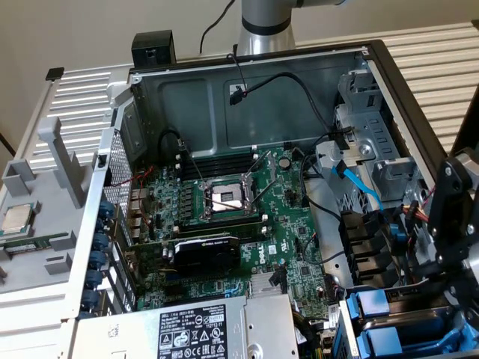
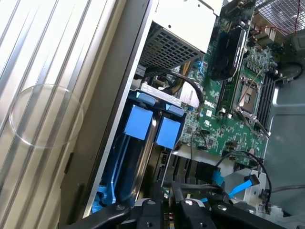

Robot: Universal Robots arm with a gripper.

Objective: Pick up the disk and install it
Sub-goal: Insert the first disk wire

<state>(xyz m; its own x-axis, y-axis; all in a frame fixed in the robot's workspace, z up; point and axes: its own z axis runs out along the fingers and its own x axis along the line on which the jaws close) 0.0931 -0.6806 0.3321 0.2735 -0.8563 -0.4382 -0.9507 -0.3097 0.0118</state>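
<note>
From the wrist view we see the disk (image 2: 137,122) standing in its bay (image 2: 159,95) beside the motherboard (image 2: 224,119), with the claw (image 2: 169,204) close by; its grip we cannot tell. The exterior view adds a processor chip (image 1: 19,218) on the grey plastic holder outside the case.

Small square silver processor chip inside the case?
No, the small square silver processor chip lies on the grey plastic holder outside the open grey metal computer case, at the exterior view's left.

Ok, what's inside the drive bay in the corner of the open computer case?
Two bright blue plastic carrier tabs sit side by side, with a long blue plastic frame beside them. Anything deeper beneath them is covered.
</note>
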